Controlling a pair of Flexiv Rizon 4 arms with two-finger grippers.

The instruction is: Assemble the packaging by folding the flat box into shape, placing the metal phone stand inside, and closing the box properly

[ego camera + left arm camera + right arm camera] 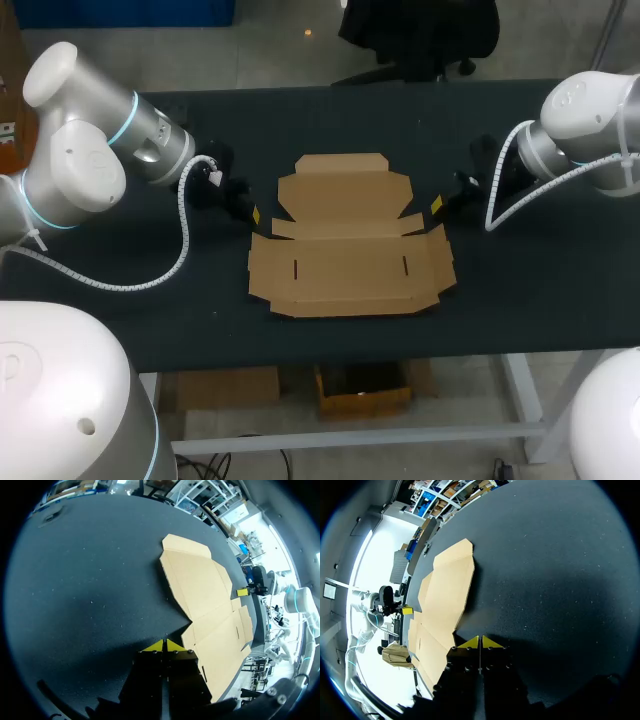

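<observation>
A flat, unfolded brown cardboard box [348, 240] lies in the middle of the dark table [130, 300], its flaps spread out. My left gripper [254, 213] sits just off the box's left edge, shut with nothing in it. In the left wrist view its yellow tips [164, 645] meet close beside the cardboard [205, 595]. My right gripper [436, 204] hangs by the box's right flap, also shut and empty; its tips [480, 642] touch each other beside the cardboard [445, 595]. No metal phone stand shows in any view.
The table's front edge [330, 352] runs just below the box. Open dark tabletop stretches to the left [120, 250] and right [540, 280] of the cardboard.
</observation>
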